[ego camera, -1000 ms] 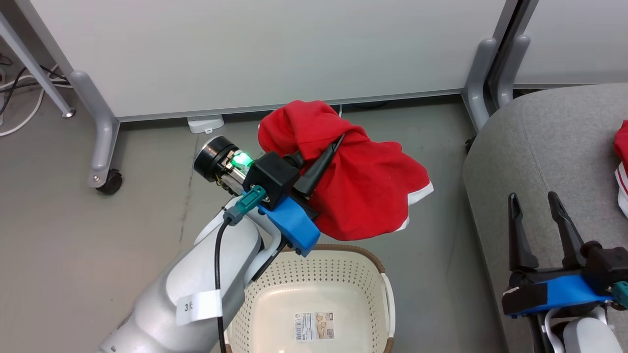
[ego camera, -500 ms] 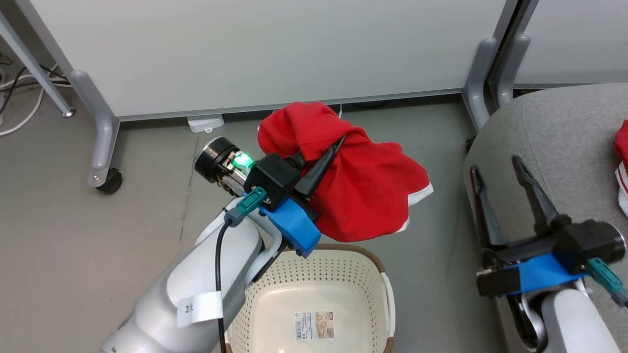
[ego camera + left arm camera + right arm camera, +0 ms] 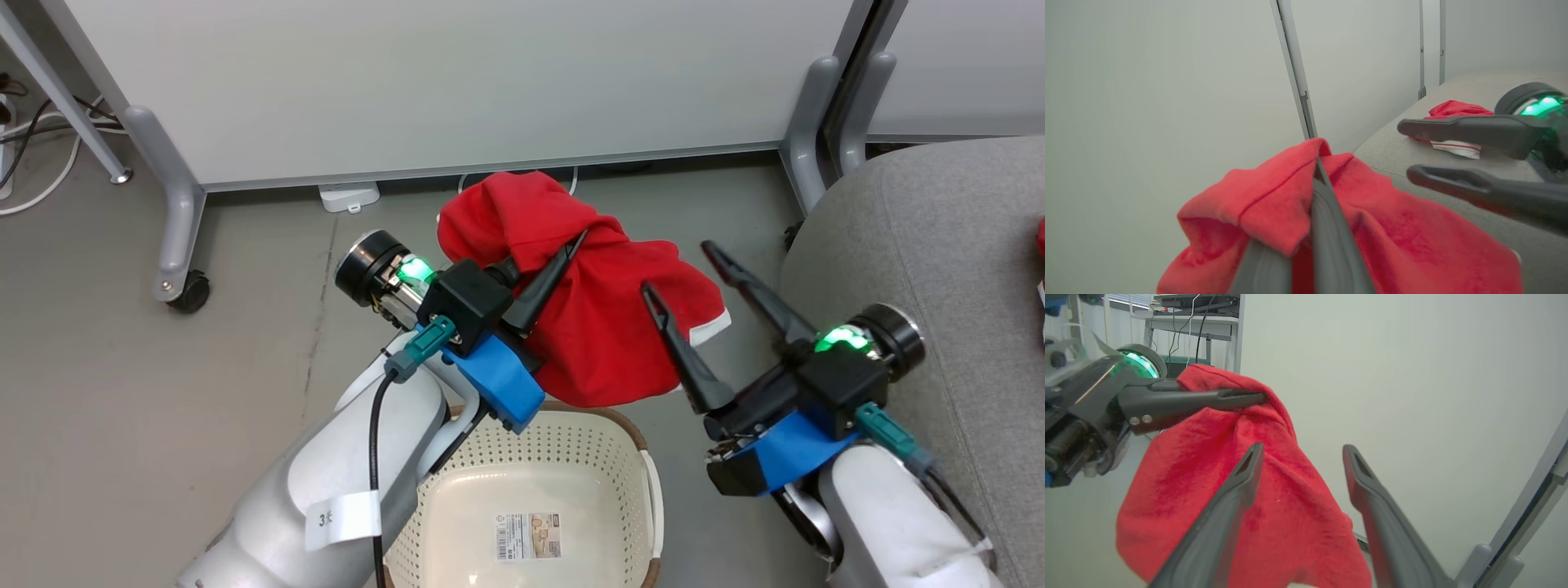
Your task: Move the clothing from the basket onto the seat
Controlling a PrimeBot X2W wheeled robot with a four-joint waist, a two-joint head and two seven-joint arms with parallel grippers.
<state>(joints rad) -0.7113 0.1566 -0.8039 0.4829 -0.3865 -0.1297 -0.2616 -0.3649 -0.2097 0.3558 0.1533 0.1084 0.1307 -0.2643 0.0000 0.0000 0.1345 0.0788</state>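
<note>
Your left tool (image 3: pixel 578 241) grips the red garment (image 3: pixel 604 327), hanging at ten o'clock from your wide-open right tool (image 3: pixel 676 266), which sits nearer the seat (image 3: pixel 939 245) at three o'clock.

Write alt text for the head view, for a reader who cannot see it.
The left tool, shut, holds a red garment up, out of a cream basket. The open right tool points at the garment, beside a grey seat.

place: office-like lab | cues: wheeled partition panels (image 3: pixel 449 82), floor cables (image 3: pixel 51 188), equipment desk (image 3: pixel 1188 319)
</note>
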